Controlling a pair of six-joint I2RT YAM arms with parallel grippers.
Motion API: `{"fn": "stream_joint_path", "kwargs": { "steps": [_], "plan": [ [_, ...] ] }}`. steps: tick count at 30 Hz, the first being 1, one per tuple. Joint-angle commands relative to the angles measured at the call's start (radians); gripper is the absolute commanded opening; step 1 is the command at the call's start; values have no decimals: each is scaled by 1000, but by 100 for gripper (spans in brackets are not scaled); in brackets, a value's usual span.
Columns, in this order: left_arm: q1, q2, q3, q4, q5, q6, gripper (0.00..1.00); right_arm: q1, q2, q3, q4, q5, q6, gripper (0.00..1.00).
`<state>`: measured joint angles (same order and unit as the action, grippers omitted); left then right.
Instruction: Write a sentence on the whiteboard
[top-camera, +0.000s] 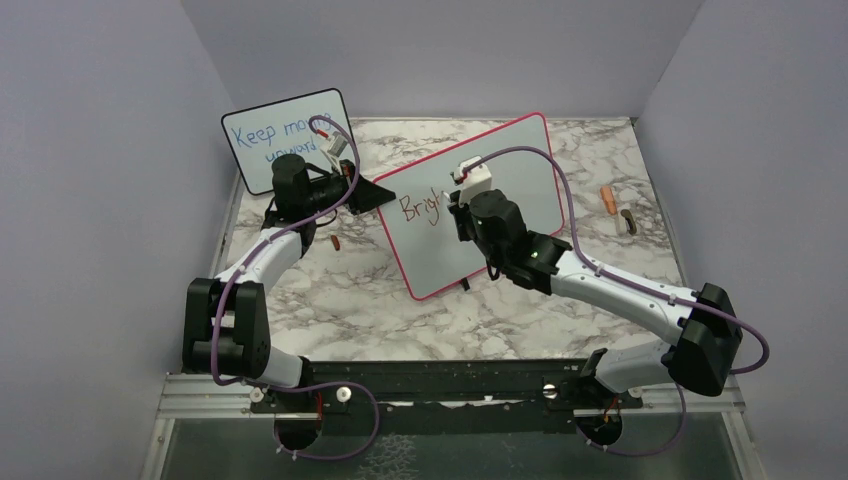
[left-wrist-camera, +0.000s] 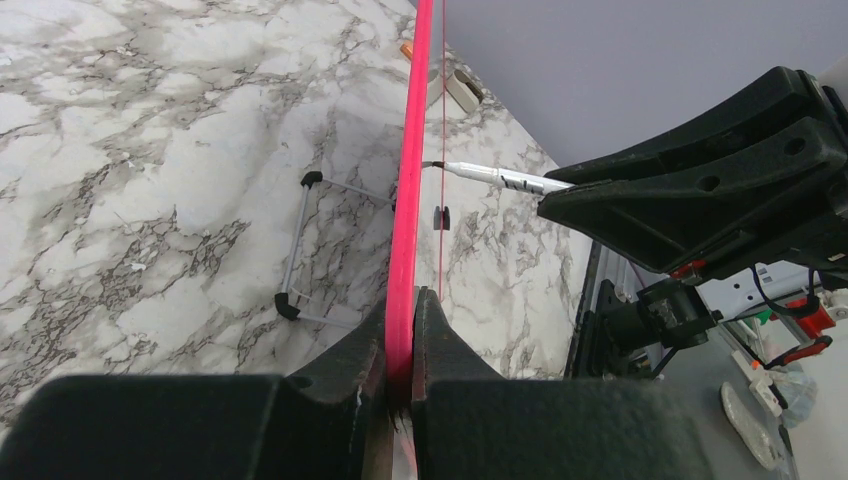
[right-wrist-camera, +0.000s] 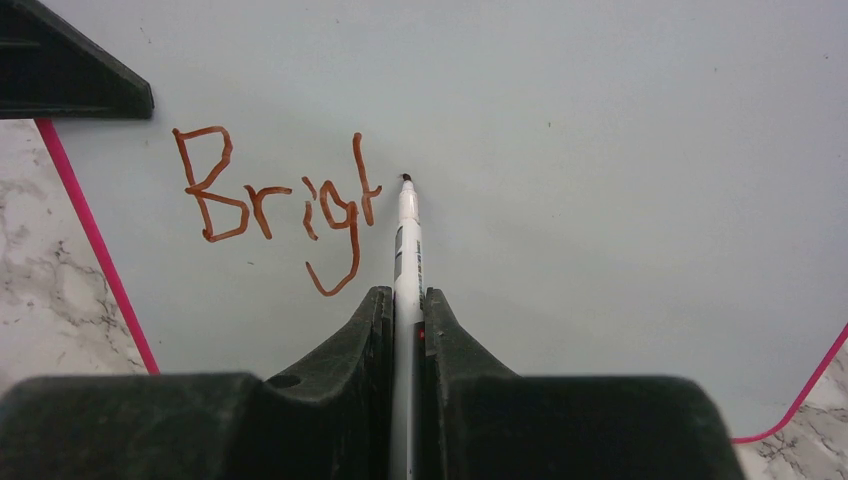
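The whiteboard (top-camera: 520, 190) with a red-pink frame stands tilted in the middle of the table. My left gripper (left-wrist-camera: 402, 300) is shut on its left frame edge (left-wrist-camera: 410, 200), seen edge-on. My right gripper (right-wrist-camera: 405, 295) is shut on a white marker (right-wrist-camera: 407, 250); its tip rests on the board surface (right-wrist-camera: 620, 150) just right of the last stroke. The sentence (right-wrist-camera: 275, 205) in reddish-brown reads "Brig" plus a partial letter; it also shows in the top view (top-camera: 420, 207). In the left wrist view the marker (left-wrist-camera: 495, 177) points at the board from the right.
A smaller black-framed board (top-camera: 285, 135) with blue writing "Keep moving upward" stands at the back left. An orange cap (top-camera: 608, 200) and a dark small object (top-camera: 628, 221) lie at the right. A small reddish piece (top-camera: 336, 243) lies left of the board. The board's wire stand (left-wrist-camera: 300, 250) sits behind it.
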<state>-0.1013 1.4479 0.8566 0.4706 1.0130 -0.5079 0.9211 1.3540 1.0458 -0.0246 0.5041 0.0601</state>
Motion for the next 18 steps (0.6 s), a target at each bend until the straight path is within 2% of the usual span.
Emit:
{"fn": "stream_joint_path", "kwargs": {
  "steps": [1, 18],
  "plan": [
    [-15, 42, -13, -82, -27, 77, 0, -4, 0, -9, -24, 28, 20, 1],
    [-16, 40, -13, -82, -27, 77, 0, -4, -12, -40, -107, 10, 64, 1]
  ]
}}
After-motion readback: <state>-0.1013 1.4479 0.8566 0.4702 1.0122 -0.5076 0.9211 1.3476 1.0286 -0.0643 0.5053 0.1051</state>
